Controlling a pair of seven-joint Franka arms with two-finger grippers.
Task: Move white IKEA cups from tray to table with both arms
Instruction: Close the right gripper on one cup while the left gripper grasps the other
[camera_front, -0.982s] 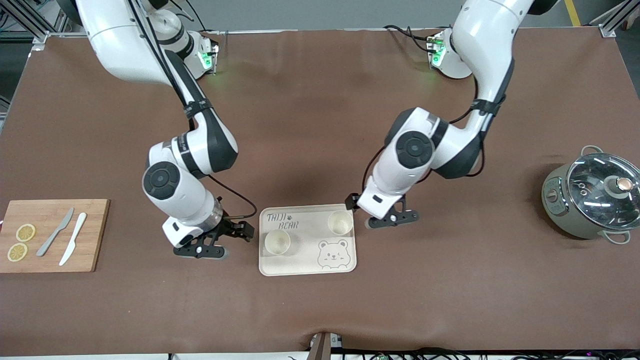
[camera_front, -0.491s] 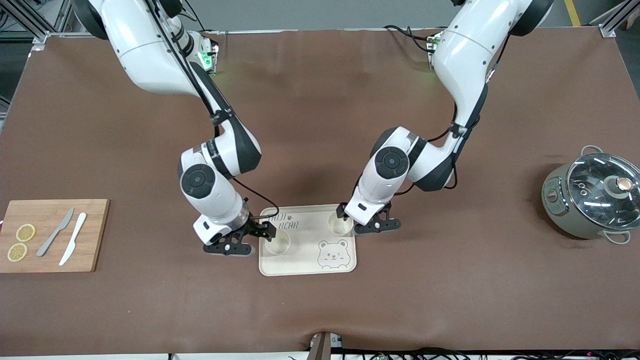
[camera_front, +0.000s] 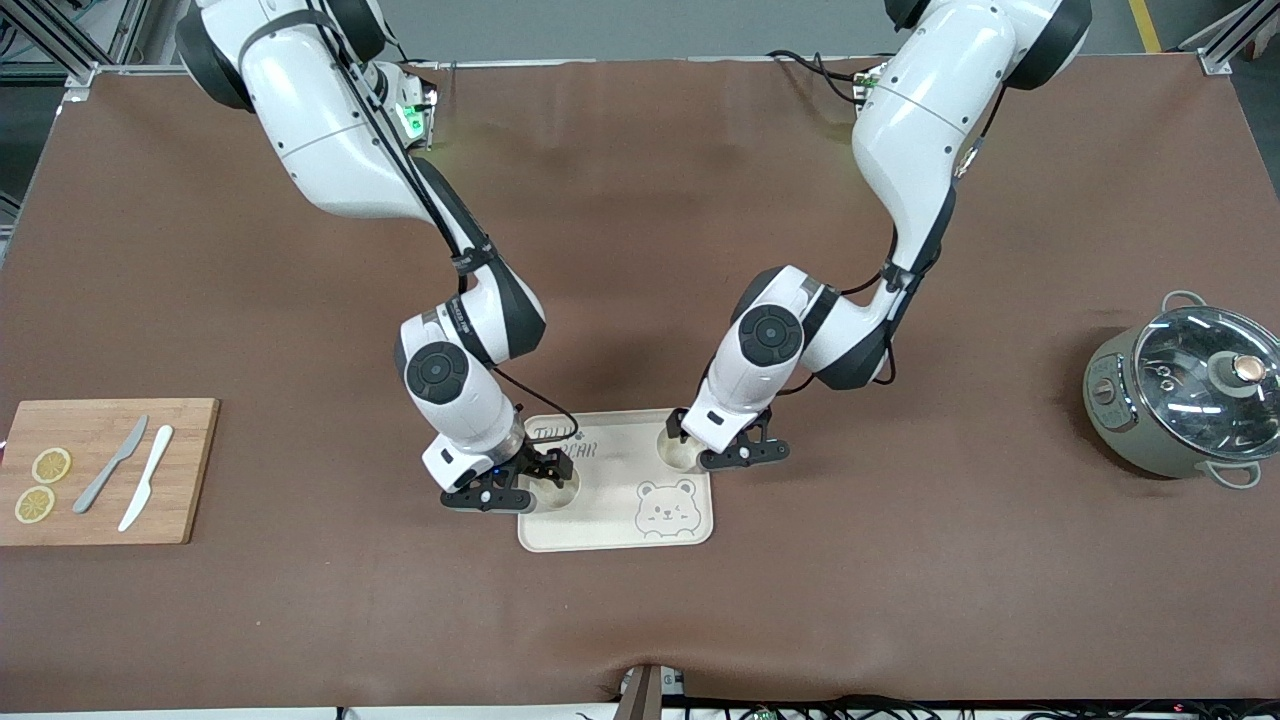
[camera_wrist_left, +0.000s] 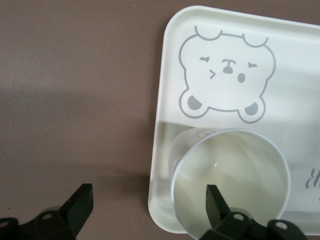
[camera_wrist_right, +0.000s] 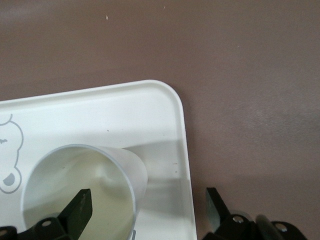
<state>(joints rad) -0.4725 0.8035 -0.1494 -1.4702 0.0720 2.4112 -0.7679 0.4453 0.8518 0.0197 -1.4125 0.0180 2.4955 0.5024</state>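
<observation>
Two white IKEA cups stand upright on the cream bear tray. One cup is at the tray's edge toward the right arm's end, nearer the front camera. The other cup is at the tray's edge toward the left arm's end, farther from the camera. My right gripper is open and low over the first cup's rim; in the right wrist view one finger hangs over the cup's hollow, the other over the table past the tray. My left gripper is open likewise across its cup's wall on the tray.
A wooden cutting board with two knives and lemon slices lies at the right arm's end. A grey-green pot with a glass lid stands at the left arm's end.
Both arms have swung in toward the tray. Each open gripper moved down from higher up to its cup's rim. The cups have not moved.
</observation>
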